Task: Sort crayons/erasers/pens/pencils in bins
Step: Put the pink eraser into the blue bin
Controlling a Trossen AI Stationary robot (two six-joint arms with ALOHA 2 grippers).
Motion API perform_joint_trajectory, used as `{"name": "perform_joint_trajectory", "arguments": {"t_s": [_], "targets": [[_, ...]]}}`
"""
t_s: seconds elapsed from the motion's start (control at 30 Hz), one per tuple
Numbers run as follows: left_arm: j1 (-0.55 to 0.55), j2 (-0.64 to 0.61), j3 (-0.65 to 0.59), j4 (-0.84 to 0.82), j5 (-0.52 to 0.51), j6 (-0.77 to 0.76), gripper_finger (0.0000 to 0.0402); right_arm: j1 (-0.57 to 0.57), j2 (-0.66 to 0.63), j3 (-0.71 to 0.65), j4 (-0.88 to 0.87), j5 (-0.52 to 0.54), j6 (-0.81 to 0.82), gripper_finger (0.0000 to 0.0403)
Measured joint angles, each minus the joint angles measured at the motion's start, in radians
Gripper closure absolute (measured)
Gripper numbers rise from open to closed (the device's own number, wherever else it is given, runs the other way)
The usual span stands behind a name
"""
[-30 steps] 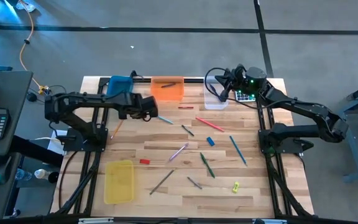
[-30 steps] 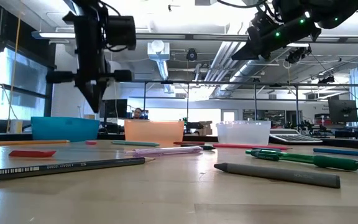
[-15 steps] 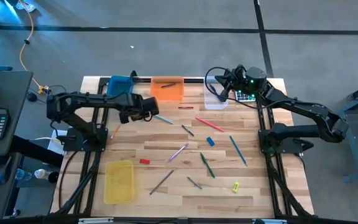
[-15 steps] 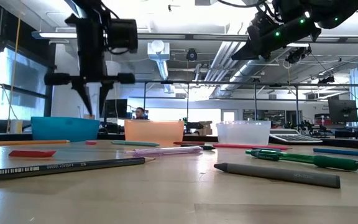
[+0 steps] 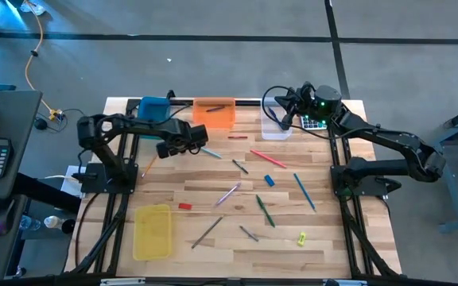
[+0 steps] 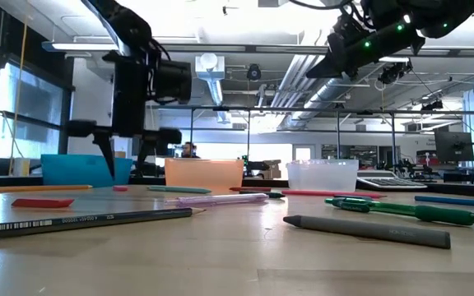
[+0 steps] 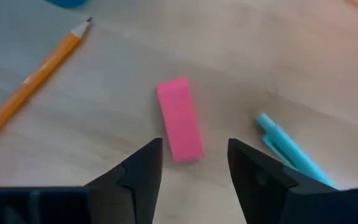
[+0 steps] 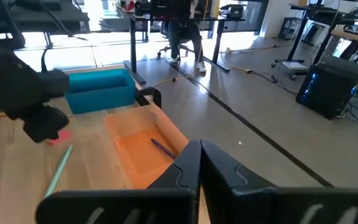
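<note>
The left gripper (image 5: pixel 198 145) hangs over the bench near its far edge, just in front of the blue bin (image 5: pixel 154 109) and the orange bin (image 5: pixel 214 114). Its fingers (image 7: pixel 135 180) are partly open and hold nothing. In the left wrist view a pink eraser (image 7: pixel 179 119) lies flat on the wood directly ahead of the gap between them, its near end reaching in between the fingertips without touching either. The eraser's long axis runs roughly in line with the gripper's reach, so the fingers flank its long sides and would close across its narrow width. It looks like the gripper needs to drop straight down before closing.

An orange pencil (image 7: pixel 31 84) lies well off one side of the eraser, a teal pen (image 7: pixel 293 157) close on the other; that pen sits near one finger and could get nudged on the way down.

The right gripper (image 5: pixel 281 110) waits, clenched shut and empty, above the far right of the bench by the clear bin (image 5: pixel 276 130), much farther from the eraser.
</note>
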Motion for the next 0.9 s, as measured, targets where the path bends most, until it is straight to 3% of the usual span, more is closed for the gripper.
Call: {"name": "perform_joint_trajectory", "arguments": {"t_s": [0.33, 0.6, 0.9], "targets": [[0.001, 0.095, 0.003, 0.038, -0.057, -0.097, 0.0245, 0.0, 0.0, 0.0, 0.007, 0.0, -0.013, 0.0403], [-0.031, 0.102, 0.003, 0.038, -0.09, -0.083, 0.0274, 0.0, 0.0, 0.0, 0.007, 0.005, 0.024, 0.0403], [-0.065, 0.102, 0.003, 0.02, -0.074, 0.21, 0.0323, 0.0, 0.0, 0.0, 0.008, 0.005, 0.022, 0.0403]]}}
